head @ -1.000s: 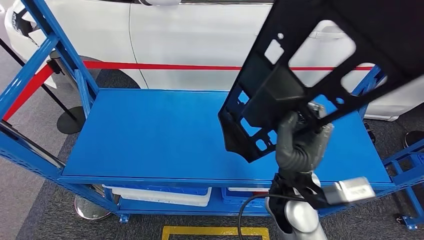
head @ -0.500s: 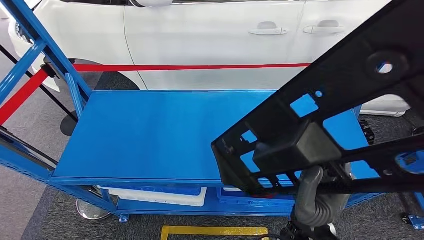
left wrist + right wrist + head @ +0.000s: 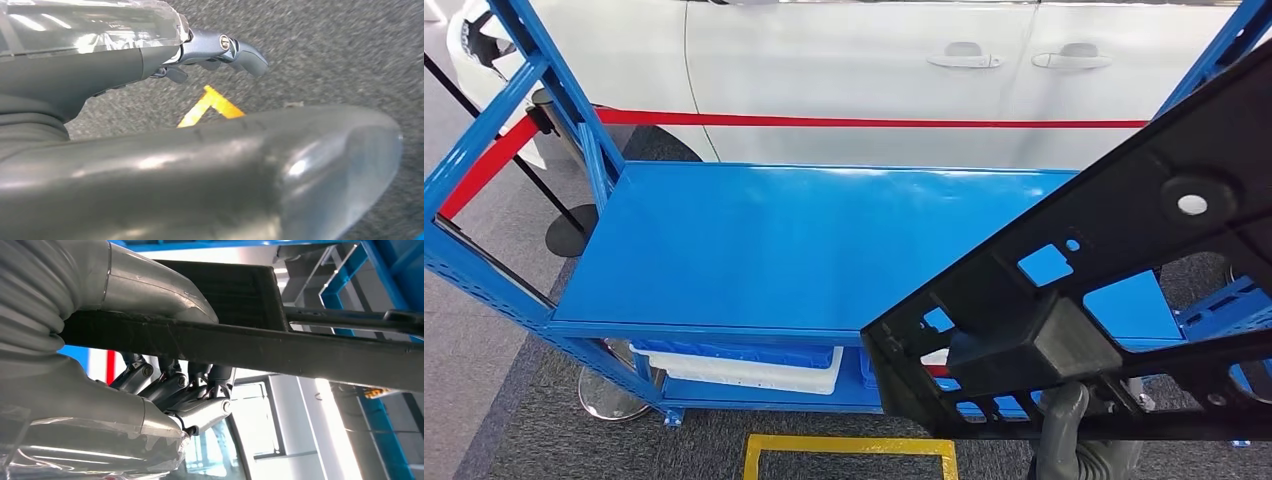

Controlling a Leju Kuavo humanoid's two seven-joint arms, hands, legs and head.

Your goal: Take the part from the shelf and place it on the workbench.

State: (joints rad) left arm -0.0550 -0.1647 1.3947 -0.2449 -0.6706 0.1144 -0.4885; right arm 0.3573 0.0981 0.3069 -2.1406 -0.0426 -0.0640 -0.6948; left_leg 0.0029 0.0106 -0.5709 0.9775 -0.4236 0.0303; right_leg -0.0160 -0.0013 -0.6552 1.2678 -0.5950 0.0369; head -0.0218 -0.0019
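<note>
The right hand (image 3: 165,390) is seen closed around a bar of the large black perforated plastic panel (image 3: 1114,250), thumb on one side and fingers on the other. The panel is held tilted above the near right corner of the blue metal tabletop (image 3: 794,250). On the lower shelf, a white tray (image 3: 744,372) sits under a blue bin (image 3: 734,351); their contents cannot be made out. The left hand (image 3: 220,47) hangs over grey carpet, holding nothing, its fingers seemingly slightly curled and apart.
</note>
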